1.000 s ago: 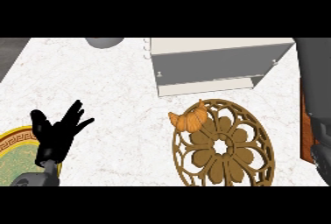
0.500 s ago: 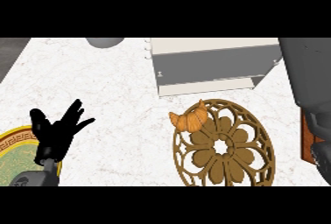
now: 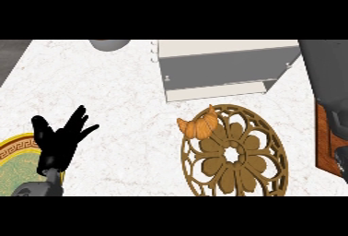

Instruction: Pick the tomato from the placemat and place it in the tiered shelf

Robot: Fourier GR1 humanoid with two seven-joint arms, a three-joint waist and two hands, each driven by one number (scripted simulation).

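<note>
**Croissant on placemat rim; left hand released, right hand undetermined**

Croissant [image 3: 198, 126] is what I find where the task names a tomato: an orange-brown, crescent-shaped pastry, with no hand on it.

Nearest to me, at the lower left, my left hand [image 3: 60, 140] stands open over the white marbled counter [image 3: 122, 92], fingers straight and spread, holding nothing. Its wrist overlaps the edge of a green plate with a yellow patterned border [image 3: 14, 152], which is cut off by the view's left side.

Right of centre lies the placemat [image 3: 234, 177], a round, golden-brown openwork piece with a flower pattern. The croissant sits on its upper-left rim (partly overhanging onto the counter), well apart from my left hand.

At the right edge, a dark shape I take for my right hand [image 3: 339, 124] shows above a reddish-brown board [image 3: 327, 143]; I cannot tell its state.

Beyond the placemat stands the tiered shelf [image 3: 224, 64], white and grey, near the croissant but not touching it. Farthest off, a grey rounded object [image 3: 108, 44] shows at the top edge.
</note>
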